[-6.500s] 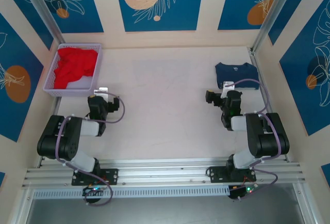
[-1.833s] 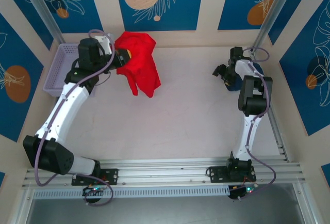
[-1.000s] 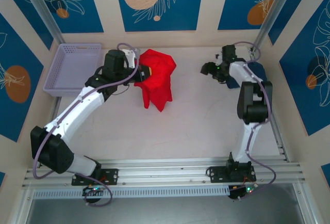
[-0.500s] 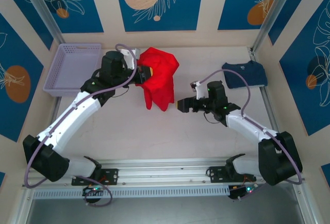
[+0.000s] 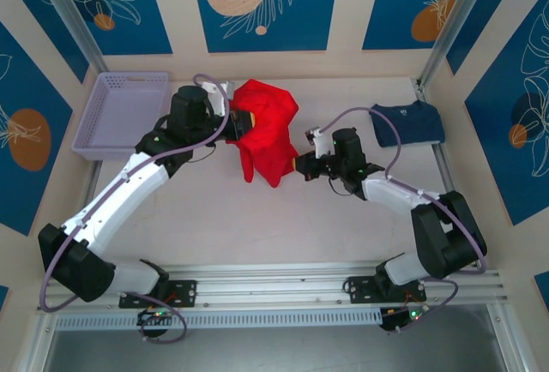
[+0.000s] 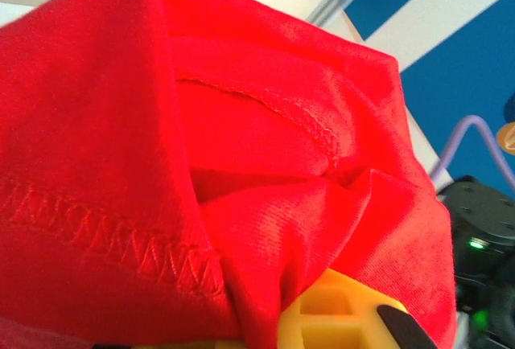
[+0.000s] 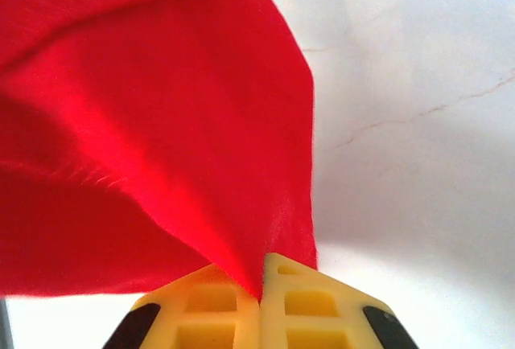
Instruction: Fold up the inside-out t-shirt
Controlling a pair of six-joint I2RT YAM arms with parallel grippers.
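The inside-out t-shirt (image 5: 268, 132) is bright red and hangs bunched above the table's back middle. My left gripper (image 5: 237, 123) is shut on its upper left part; in the left wrist view the red cloth (image 6: 201, 148) with exposed seams drapes over the yellow fingers (image 6: 346, 321). My right gripper (image 5: 299, 165) is shut on the shirt's lower right edge. In the right wrist view the cloth (image 7: 161, 124) is pinched between the two yellow fingers (image 7: 314, 301), which press together.
A lavender basket (image 5: 120, 115) stands at the back left. A folded navy t-shirt (image 5: 407, 123) lies at the back right by the metal post. Bare table (image 5: 274, 218) lies in front of the hanging shirt.
My right arm swung from the back right toward the shirt and its gripper shut on the lower edge. My left gripper carried the shirt from over the basket to the back middle.
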